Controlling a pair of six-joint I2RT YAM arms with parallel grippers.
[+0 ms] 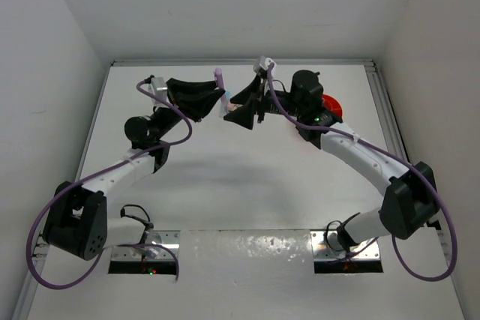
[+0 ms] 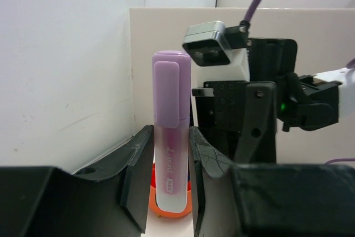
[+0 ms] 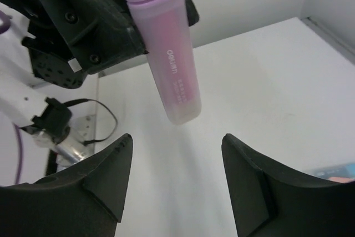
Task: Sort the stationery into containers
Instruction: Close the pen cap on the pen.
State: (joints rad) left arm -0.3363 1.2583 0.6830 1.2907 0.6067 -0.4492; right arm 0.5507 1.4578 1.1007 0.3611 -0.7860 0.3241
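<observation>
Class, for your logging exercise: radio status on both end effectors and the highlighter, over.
Left end effector shut on highlighter. Right end effector open, facing it. Tub partly hidden behind right arm. No obstruction seen.

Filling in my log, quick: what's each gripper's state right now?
Left gripper: closed on the lilac highlighter.
Right gripper: open, holding nothing.

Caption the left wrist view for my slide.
Left gripper clamps a lilac highlighter by its barrel; the right wrist camera faces it, orange tub glimpsed behind.
</observation>
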